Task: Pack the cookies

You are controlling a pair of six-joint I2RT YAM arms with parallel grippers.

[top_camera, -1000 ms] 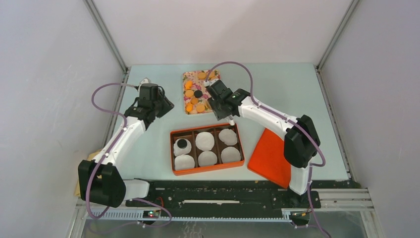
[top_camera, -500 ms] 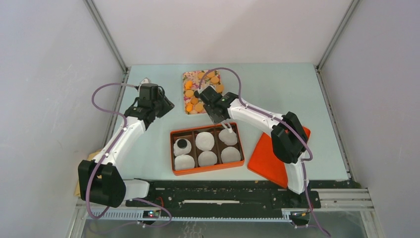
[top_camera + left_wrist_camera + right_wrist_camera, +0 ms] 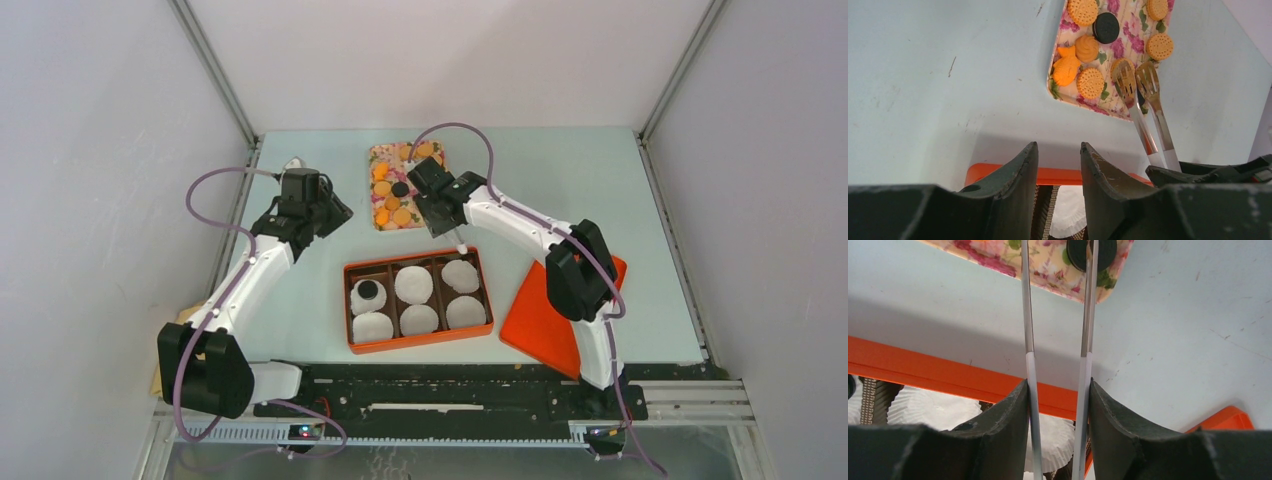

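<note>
The cookies lie on a floral tray (image 3: 373,150): several orange-tan ones (image 3: 382,188) and two black ones (image 3: 400,188). Another black cookie (image 3: 368,290) sits in the far left cup of the orange box (image 3: 420,345). My right gripper (image 3: 434,205) is shut on metal tongs (image 3: 1026,315). The tongs' open tips reach over the tray's near right corner, beside a black cookie (image 3: 1103,252), and grip nothing that I can see. In the left wrist view the tongs' tips (image 3: 1135,80) hover over a tan cookie (image 3: 1120,64). My left gripper (image 3: 335,212) is open and empty, left of the tray.
The orange box holds several white fluted paper cups (image 3: 413,284). An orange lid (image 3: 545,320) lies right of the box, under the right arm. Grey walls enclose the table on three sides.
The right arm's elbow has swung left, and its wrist shifted left over the tray and a little back. The left arm has not moved.
</note>
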